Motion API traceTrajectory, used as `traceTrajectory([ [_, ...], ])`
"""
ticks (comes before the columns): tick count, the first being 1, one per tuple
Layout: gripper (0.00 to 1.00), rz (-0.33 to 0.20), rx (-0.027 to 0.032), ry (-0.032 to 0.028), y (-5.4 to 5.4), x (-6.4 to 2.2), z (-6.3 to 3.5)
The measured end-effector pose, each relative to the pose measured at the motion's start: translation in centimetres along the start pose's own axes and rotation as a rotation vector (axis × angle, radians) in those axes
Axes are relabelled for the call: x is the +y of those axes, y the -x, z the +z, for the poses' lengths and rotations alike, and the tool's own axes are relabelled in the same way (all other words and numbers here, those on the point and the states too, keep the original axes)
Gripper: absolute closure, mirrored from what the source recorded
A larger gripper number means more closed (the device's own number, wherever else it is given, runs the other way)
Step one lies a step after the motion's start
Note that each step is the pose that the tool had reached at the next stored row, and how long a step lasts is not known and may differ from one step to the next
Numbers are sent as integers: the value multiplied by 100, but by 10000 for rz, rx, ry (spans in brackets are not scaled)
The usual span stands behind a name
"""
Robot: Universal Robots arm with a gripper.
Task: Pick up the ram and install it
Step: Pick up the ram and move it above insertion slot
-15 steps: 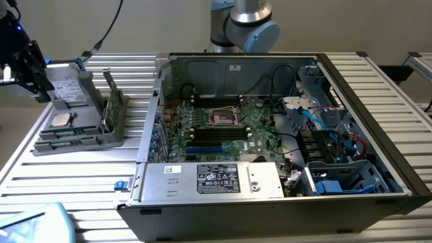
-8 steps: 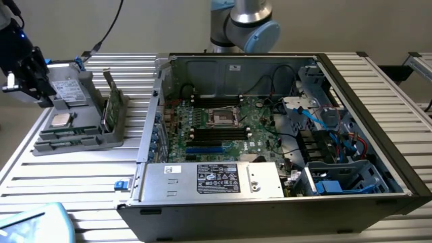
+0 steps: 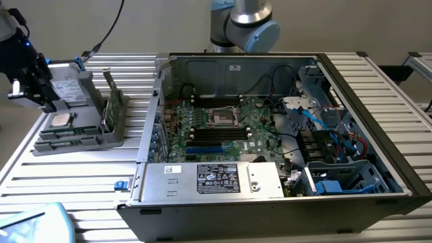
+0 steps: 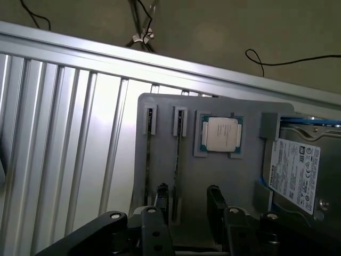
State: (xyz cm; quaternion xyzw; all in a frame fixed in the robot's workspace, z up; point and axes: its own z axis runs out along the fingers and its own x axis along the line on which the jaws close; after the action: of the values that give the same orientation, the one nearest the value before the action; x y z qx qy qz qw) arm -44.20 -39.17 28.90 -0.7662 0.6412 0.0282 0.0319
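With my fingers (image 4: 214, 198) part open over the grey parts tray (image 4: 234, 176), the ram (image 4: 178, 160) looks to stand on edge in a narrow slot beside the processor chip (image 4: 222, 133), its long axis running straight out between both fingertips.

You are hanging the part-open gripper (image 4: 187, 201) in free air above the gray holder (image 4: 242, 181). Below it, the processor chip (image 4: 222, 133) and hard drive (image 4: 295, 170) are lying low; an upright green card is standing between it and the computer case (image 3: 202, 71).
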Motion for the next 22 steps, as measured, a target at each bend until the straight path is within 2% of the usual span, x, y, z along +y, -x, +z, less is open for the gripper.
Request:
traceTrajectory([
  [5, 57, 3, -5, 24, -13, 2, 90],
  [8, 57, 5, -14, 72, -23, 2, 143],
  [13, 57, 22, -46, 248, -119, -19, 194],
  [16, 57, 31, -70, 367, -175, -59, 219],
  [17, 57, 33, -74, 388, -181, -77, 226],
  [22, 57, 35, -76, 398, -193, -108, 298],
])
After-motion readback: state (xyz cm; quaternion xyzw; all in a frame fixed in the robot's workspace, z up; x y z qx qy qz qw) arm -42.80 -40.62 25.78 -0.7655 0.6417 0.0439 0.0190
